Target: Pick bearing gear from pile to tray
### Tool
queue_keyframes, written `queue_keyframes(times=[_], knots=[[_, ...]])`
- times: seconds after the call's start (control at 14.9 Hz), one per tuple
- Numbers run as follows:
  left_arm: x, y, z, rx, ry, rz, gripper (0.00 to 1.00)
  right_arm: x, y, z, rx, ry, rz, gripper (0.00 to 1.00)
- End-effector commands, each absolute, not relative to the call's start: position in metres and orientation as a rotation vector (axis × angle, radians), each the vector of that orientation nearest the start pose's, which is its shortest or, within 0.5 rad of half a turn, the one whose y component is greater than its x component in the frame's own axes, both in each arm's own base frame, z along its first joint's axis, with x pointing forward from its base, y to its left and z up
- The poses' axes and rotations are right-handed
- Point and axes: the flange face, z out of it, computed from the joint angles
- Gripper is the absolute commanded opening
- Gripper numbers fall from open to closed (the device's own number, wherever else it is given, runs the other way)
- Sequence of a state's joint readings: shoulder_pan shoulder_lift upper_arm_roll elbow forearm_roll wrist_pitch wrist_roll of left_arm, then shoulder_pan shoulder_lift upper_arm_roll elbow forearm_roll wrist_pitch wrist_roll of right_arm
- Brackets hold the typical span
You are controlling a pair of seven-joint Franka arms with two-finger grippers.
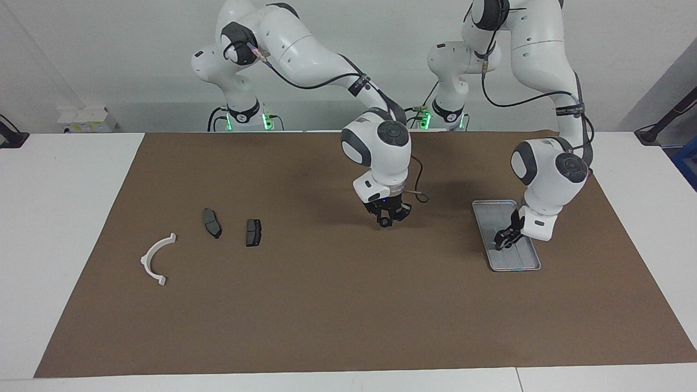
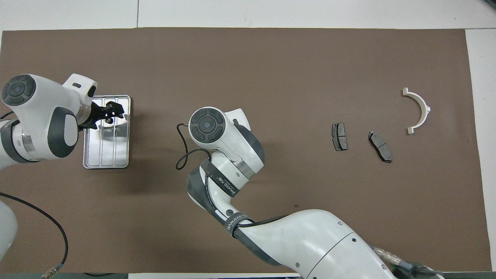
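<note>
Across the table point(image 1: 65, 218) lies a brown mat point(image 1: 326, 316) that carries everything. Both arms are out over it.

L arm: comes in at its own end of the table. Left gripper point(image 1: 505, 238) is low over the tray point(image 1: 531, 265), just above the floor. From overhead the fingertips point(image 2: 116, 115) look parted w/ nothing between them.

R arm: is moving. Right gripper point(image 1: 386, 219) hangs over bare mat near the middle, pointing down. It's partly apart; can't tell if it has anything.

Tray sits near the mat's edge at the left arm's end, long axis running from near the robots to away from them.

Pile is well apart from the tray, toward the mat's edge at the right arm's end:
- white half-ring bracket point(image 1: 158, 258), closest to that edge
- two dark brake pads point(image 1: 212, 222), side by side but not touching, between the bracket and the mat's middle

No small round pieces show among them.

Bearing gear point(image 2: 108, 121): tiny dark round piece, looks to lie on the tray floor right at the left gripper's tips. In the facing view the gripper covers it.

Judgement: the drop looks made. The gear is straight under the left gripper, so the coming move is prob. a plain rise, no sideways drag. If another pick follows, the R arm is much nearer the pile.
</note>
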State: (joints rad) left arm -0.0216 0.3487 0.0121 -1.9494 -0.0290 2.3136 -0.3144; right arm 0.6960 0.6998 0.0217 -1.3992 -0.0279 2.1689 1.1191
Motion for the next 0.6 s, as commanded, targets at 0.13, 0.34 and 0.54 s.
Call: queue_keyframes(times=[0.13,0.34,0.54], knots=[[0.619,-0.061,0.345,-3.105,-0.579,0.057,1.0,0.553,0.479,0.29,-3.035,0.607,-0.107,0.0],[0.611,-0.085,0.35,-3.107,-0.542,0.077,1.0,0.551,0.477,0.282,-3.032,0.609,-0.11,0.0],[0.605,-0.12,0.352,-3.084,-0.645,0.074,1.0,0.555,0.474,0.288,-3.033,0.624,-0.101,1.0]])
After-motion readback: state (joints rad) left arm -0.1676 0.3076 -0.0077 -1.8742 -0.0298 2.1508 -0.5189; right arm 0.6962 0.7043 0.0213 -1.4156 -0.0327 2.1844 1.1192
